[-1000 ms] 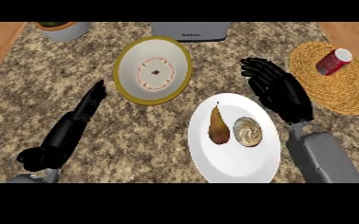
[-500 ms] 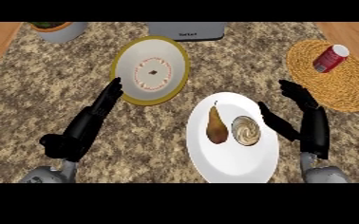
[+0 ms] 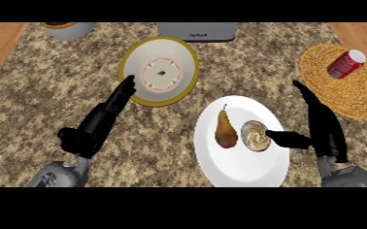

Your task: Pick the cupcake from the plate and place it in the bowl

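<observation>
The cupcake point(image 3: 254, 136), pale with a swirled top, sits on the right half of a white plate point(image 3: 243, 167), beside a brown pear point(image 3: 225, 132). My right hand point(image 3: 321, 121) is just right of the plate, open, fingers straight and pointing away; its thumb tip touches the cupcake's right side. The white bowl point(image 3: 159, 71) with a gold rim lies up and left of the plate. My left hand point(image 3: 100, 121) is open, its straight fingers reaching to the bowl's lower left rim.
A woven mat point(image 3: 331, 85) at the right edge carries a red can point(image 3: 346, 63). A grey appliance point(image 3: 198, 31) stands at the back centre. A grey pot point(image 3: 68, 29) is at the back left.
My right hand has moved back and to the right, its thumb now at the cupcake. My left hand has moved up slightly toward the bowl's rim.
</observation>
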Tool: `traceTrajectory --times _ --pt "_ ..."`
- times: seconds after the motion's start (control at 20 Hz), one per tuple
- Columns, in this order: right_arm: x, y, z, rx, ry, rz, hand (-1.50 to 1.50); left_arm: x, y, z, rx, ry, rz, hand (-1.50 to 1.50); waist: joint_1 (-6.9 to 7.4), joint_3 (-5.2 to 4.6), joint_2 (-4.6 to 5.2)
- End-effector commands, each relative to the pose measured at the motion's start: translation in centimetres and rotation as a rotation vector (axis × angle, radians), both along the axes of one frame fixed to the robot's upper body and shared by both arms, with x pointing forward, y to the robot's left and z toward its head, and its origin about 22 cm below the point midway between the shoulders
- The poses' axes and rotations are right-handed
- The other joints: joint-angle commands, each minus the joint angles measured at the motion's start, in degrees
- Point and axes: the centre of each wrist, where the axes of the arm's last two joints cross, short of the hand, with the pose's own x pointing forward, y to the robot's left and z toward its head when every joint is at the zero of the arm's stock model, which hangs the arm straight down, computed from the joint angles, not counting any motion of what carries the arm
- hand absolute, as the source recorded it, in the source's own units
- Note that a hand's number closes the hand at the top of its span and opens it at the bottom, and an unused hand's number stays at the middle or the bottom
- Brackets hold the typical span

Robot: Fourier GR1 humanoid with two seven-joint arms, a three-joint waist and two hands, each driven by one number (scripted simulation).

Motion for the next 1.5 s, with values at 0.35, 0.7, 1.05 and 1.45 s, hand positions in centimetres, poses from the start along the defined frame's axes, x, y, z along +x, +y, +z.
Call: traceTrajectory --times 0.35,0.7,1.05,1.45 --pt "2.2 4.3 7.7 -0.141 0.673 0.121 -1.50 0.8 -1.0 0.4 -0.012 0.004 -0.023 0.00 1.21 0.11 0.22" --pt "3.7 6.6 10.3 -0.110 0.810 0.109 -1.50 0.3 -1.2 -0.4 0.003 0.007 -0.023 0.00 0.89 0.23 0.16" --pt "2.7 8.8 8.2 -0.111 0.812 0.115 -1.50 0.9 -0.3 1.1 0.003 -0.018 -0.013 0.00 0.67 0.31 0.10" --pt "2.5 9.8 8.0 -0.182 0.721 0.078 -1.50 0.6 -1.0 0.6 -0.005 0.001 -0.019 0.00 0.43 0.31 0.11"
